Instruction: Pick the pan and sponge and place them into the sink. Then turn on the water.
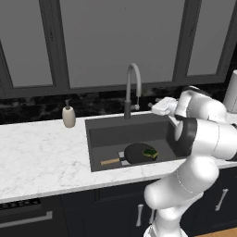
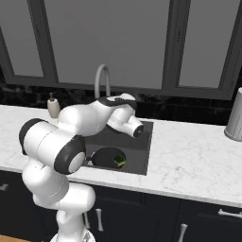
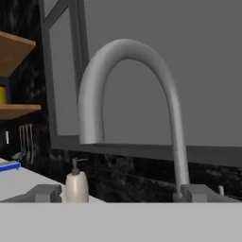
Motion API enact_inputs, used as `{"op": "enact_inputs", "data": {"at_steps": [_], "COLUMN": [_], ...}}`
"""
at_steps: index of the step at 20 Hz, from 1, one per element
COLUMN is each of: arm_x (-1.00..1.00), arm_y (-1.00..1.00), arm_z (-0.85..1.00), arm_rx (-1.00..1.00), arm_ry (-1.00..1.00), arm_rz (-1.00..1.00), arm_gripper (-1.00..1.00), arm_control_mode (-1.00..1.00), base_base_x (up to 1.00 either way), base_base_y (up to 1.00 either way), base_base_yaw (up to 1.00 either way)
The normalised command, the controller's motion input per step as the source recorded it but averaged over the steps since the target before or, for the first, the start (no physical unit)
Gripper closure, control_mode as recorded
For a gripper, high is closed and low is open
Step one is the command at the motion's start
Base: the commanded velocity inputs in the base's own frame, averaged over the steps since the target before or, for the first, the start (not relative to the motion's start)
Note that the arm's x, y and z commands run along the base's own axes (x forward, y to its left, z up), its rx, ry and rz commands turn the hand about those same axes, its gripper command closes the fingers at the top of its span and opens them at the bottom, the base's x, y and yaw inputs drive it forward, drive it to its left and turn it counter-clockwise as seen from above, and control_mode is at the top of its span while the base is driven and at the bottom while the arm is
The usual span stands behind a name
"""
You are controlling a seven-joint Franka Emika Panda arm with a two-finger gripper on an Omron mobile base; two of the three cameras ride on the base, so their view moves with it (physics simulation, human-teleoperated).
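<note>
The black pan lies on the floor of the dark sink, its wooden handle pointing left. The green sponge rests on the pan's right part; the right base view also has the pan and sponge. The grey gooseneck faucet stands behind the basin and no water runs. My gripper hovers above the sink's back right, just right of the faucet and level with its lower stem. In the hand view its fingertips stand wide apart, open and empty, facing the faucet.
A beige soap dispenser stands on the white marble counter left of the sink. A grey canister sits at the far right by the wall. Wooden shelves hang at the left in the hand view.
</note>
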Motion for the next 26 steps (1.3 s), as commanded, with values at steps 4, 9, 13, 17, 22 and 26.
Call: {"op": "enact_inputs", "data": {"at_steps": [4, 9, 13, 17, 22, 26], "arm_x": [0.24, 0.25, 0.28, 0.29, 0.35, 0.42], "arm_y": [0.00, 0.00, 0.00, 0.00, 0.00, 0.00], "arm_z": [-0.10, -0.15, -0.16, -0.24, -0.22, -0.10], "arm_rx": [-0.04, -0.01, 0.00, 0.00, 0.00, 0.00], "arm_ry": [0.00, 0.00, -0.01, -0.02, -0.01, 0.00], "arm_rz": [-0.03, 0.00, 0.00, 0.00, 0.00, 0.02], "arm_gripper": [-1.00, -1.00, -1.00, -1.00, -1.00, -1.00], "arm_control_mode": [-1.00, -1.00, -1.00, -1.00, -1.00, -1.00], "base_base_x": [0.00, 0.00, 0.00, 0.00, 0.00, 0.00], "base_base_y": [0.00, 0.00, 0.00, 0.00, 0.00, 0.00], "base_base_yaw": [0.00, 0.00, 0.00, 0.00, 0.00, 0.00]}}
